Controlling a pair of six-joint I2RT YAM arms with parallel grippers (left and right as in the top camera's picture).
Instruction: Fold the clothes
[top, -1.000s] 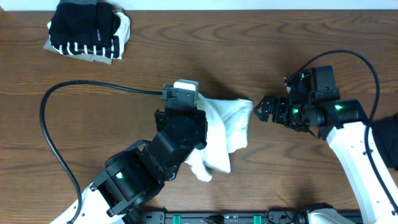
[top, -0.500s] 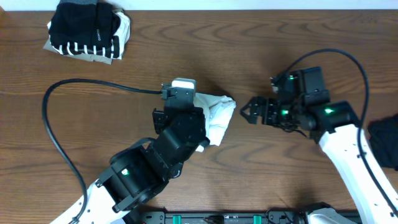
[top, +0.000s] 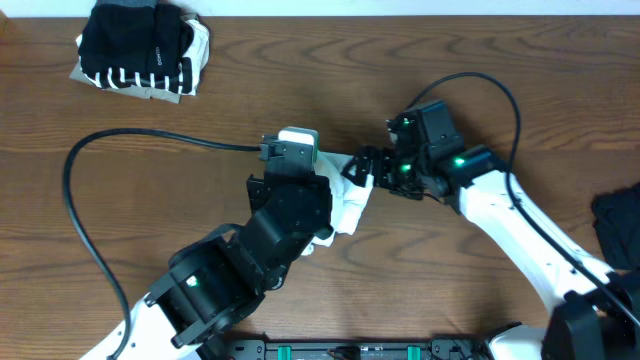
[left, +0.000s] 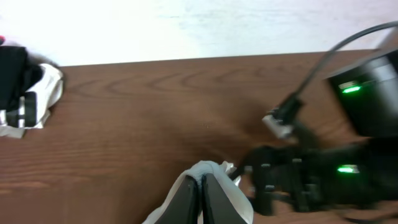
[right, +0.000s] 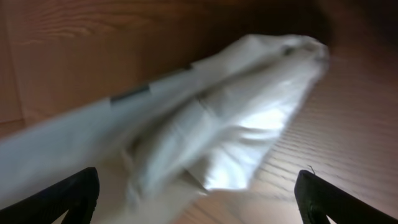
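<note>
Both tools are sitting at the bunched white T-shirt (top: 352, 208) in the middle of the table (top: 480, 60). Your left tool (left: 200, 183) is pinching a fold of it, and your right tool (right: 196, 186) is hovering just beside it, spread wide. You are seemingly mid-fold; next, the right tool needs closing on a free edge.

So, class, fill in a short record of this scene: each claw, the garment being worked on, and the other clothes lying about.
left claw: shut on the white garment
right claw: open, close up to the white garment
white garment: bunched between the two claws
folded pile: black, striped and beige, far left corner
dark garment: right edge of the table
</note>
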